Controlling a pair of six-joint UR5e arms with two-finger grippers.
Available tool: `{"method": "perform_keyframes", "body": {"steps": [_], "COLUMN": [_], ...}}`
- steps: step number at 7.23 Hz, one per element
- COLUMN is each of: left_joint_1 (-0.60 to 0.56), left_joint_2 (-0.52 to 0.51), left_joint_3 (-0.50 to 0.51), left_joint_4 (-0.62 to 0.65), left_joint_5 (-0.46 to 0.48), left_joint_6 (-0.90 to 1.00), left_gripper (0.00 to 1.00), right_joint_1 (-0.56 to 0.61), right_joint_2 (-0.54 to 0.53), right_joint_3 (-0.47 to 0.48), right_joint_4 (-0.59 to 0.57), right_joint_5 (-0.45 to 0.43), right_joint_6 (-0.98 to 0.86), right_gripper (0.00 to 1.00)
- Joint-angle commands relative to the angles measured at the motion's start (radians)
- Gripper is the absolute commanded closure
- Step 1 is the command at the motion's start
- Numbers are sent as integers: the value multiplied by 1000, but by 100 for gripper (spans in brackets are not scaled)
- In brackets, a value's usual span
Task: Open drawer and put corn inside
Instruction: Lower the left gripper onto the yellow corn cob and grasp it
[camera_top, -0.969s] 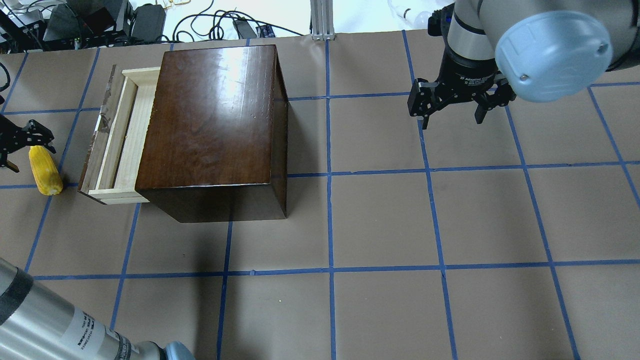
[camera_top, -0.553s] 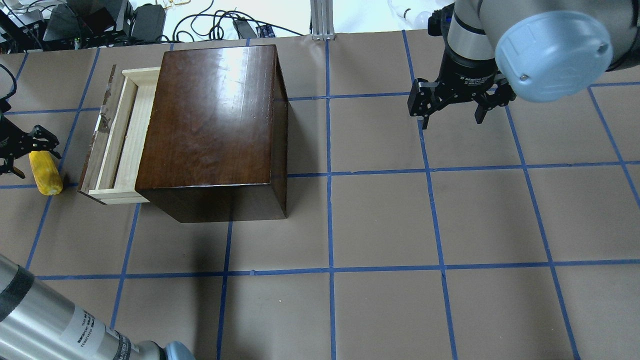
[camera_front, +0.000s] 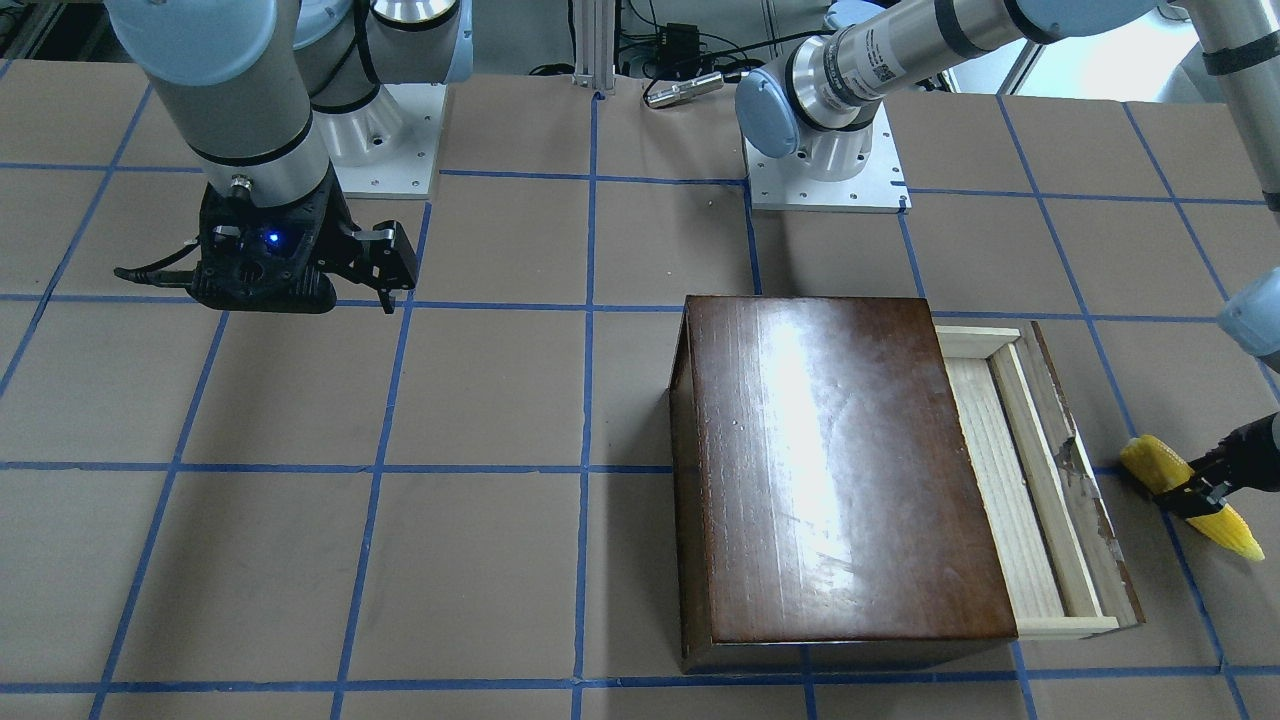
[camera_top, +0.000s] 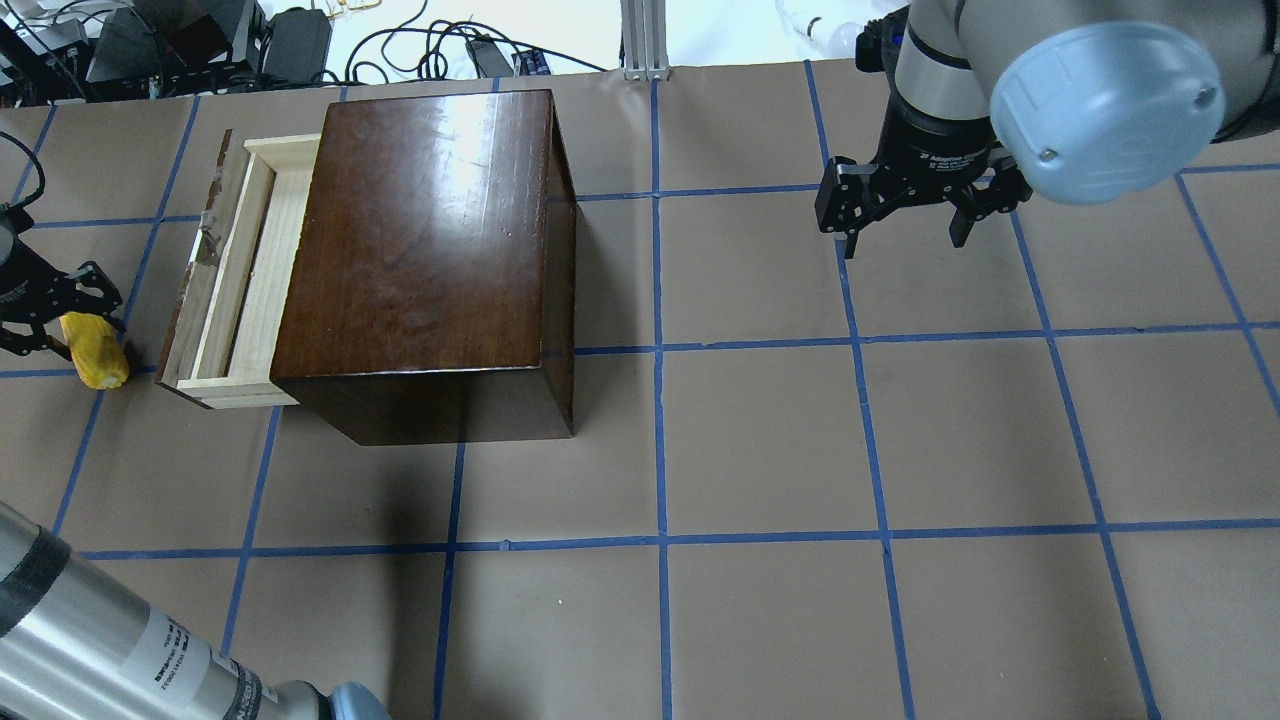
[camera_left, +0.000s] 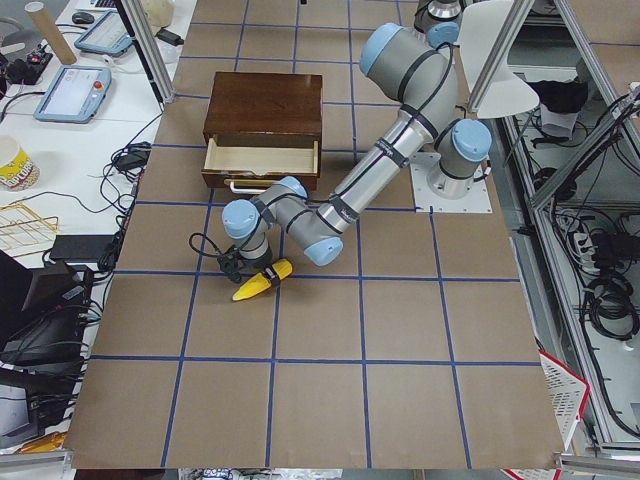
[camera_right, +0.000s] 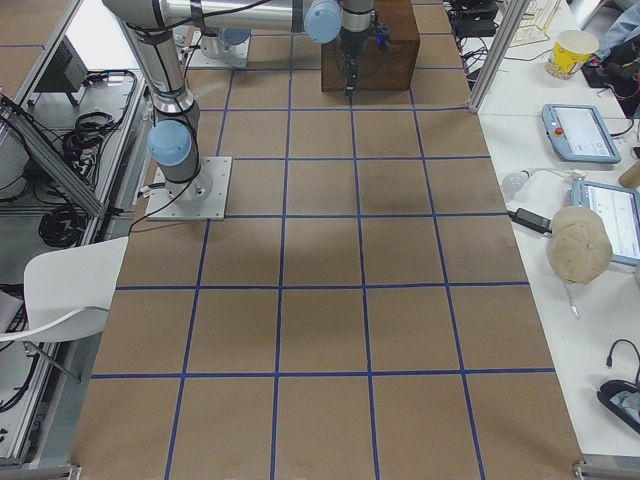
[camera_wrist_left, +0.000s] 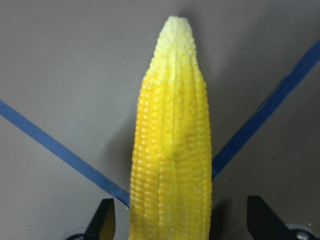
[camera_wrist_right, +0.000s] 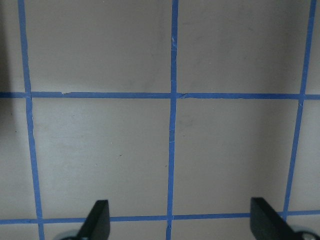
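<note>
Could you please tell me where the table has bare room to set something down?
The table is bare on the robot's side and between the box and the right gripper. It is crowded in front of the drawer, where the left gripper straddles the corn.

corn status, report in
Left gripper open, straddling corn on the table. Drawer pulled out, nothing in its visible part. Right gripper open, far side, not in the way.

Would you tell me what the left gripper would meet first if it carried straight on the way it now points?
The left gripper would most likely meet the corn first; it lies centred under the open gripper, with the table just beneath.
</note>
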Motion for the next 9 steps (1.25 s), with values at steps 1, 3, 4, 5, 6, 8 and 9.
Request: {"method": "perform_keyframes", "body": {"steps": [1,3,4,5,6,8,9], "left_joint_1": [0,-17,-21,-43,-73,-139,-162], "left_joint_2": [7,49,74,101,124,167,195], "left_joint_3": [5,23,49,93,156,241,241], "left_joint_4": [-9,-37,-66,-110,-208,-344,-356], "left_joint_5": [-2,-5,-9,-9,-9,-12,-12], "left_joint_6": [6,12,21,24,26,33,87], "left_gripper": [93,95,95,95,95,95,95], "right_joint_1": [0,0,0,0,0,0,0], "right_joint_2": [0,0,0,0,0,0,0], "right_joint_3": [0,0,0,0,0,0,0], "right_joint_4": [1,1,1,1,1,1,0], "right_joint_5": [0,0,0,0,0,0,0], "right_joint_6": [0,0,0,0,0,0,0], "right_gripper": [0,0,0,0,0,0,0]}}
